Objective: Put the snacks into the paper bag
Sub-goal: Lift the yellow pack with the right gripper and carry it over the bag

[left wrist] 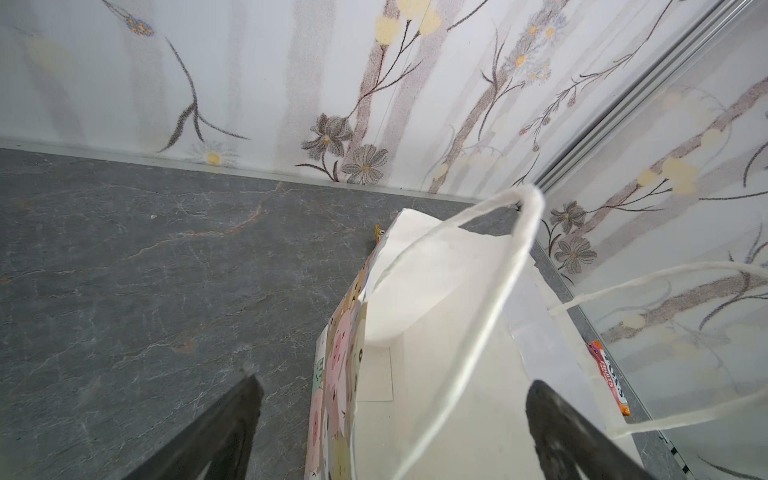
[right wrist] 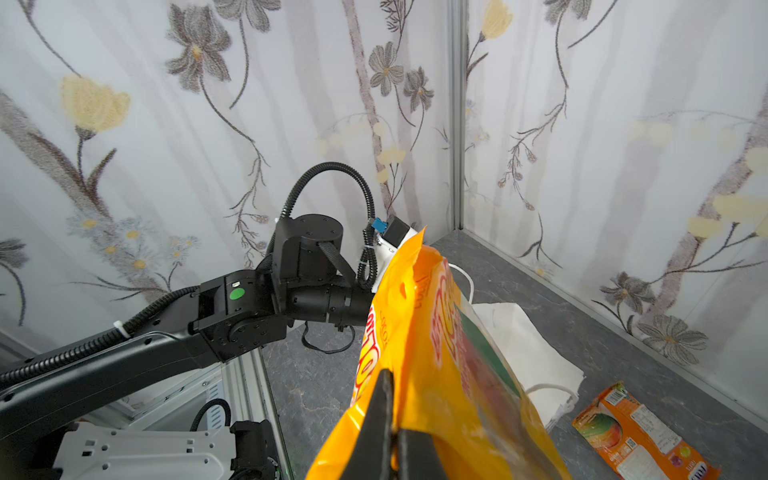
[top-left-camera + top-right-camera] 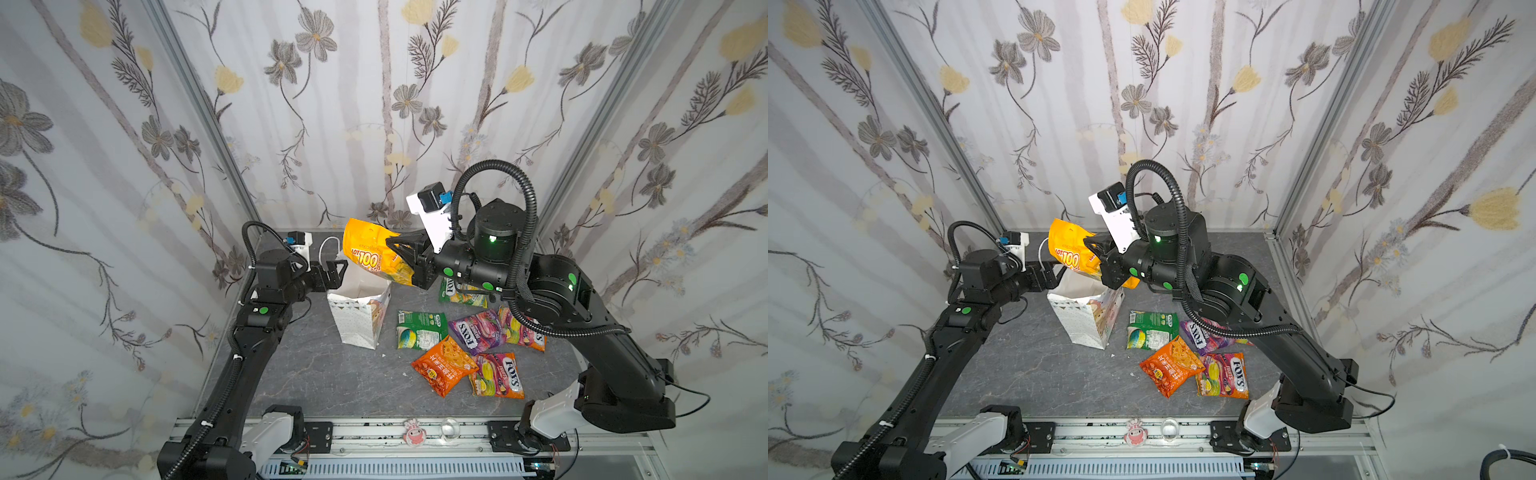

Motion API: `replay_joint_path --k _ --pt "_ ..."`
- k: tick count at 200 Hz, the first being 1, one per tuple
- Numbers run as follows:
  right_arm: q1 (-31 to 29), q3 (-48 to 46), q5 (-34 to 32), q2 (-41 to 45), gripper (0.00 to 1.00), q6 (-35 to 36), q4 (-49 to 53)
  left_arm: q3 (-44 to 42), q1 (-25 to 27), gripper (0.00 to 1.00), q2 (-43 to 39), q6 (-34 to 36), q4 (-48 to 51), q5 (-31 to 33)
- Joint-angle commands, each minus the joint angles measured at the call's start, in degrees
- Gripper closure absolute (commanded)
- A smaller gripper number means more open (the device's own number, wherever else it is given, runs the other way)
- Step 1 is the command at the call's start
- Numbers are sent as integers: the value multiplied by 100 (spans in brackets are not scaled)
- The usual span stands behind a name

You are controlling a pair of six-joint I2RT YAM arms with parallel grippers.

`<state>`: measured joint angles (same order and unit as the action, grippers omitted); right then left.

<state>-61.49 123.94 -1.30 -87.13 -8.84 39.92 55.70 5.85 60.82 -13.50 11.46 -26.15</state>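
My right gripper [image 3: 390, 243] [image 2: 388, 374] is shut on a yellow snack packet [image 3: 370, 253] [image 3: 1067, 245] [image 2: 440, 353] and holds it in the air over the mouth of the white paper bag [image 3: 359, 320] [image 3: 1084, 324] [image 1: 436, 291]. The bag stands upright and open. My left gripper [image 3: 338, 270] [image 1: 395, 382] is open at the bag's rim, one finger outside the bear-printed side and the other inside. Several more snacks lie right of the bag: a green packet [image 3: 419, 330], an orange one [image 3: 444, 368] and a purple FOX'S one [image 3: 478, 332].
The right arm reaches over the snack pile and hides part of it. A small pink object [image 3: 413, 432] and a clear round piece [image 3: 451, 428] sit on the front rail. Flowered walls close in at the back and both sides. Bare grey tabletop [image 3: 316, 374] lies in front of the bag.
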Motion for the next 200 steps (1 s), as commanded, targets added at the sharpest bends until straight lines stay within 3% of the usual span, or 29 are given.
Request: replay_joint_path --k 1,41,81,127,200 --pt "-3 242 164 -58 100 181 -563 81 -5 0 27 74 -21 -127" --pt "0 268 432 -215 100 225 -979 46 4 0 52 62 -65 -221" --pt "22 526 292 -661 100 432 -958 45 32 0 132 51 -79 -338" --pt "159 530 307 -1061 100 462 -1152 82 67 10 202 66 -14 -346" --pt "630 534 118 -1480 100 359 -771 103 85 9 312 58 57 -321"
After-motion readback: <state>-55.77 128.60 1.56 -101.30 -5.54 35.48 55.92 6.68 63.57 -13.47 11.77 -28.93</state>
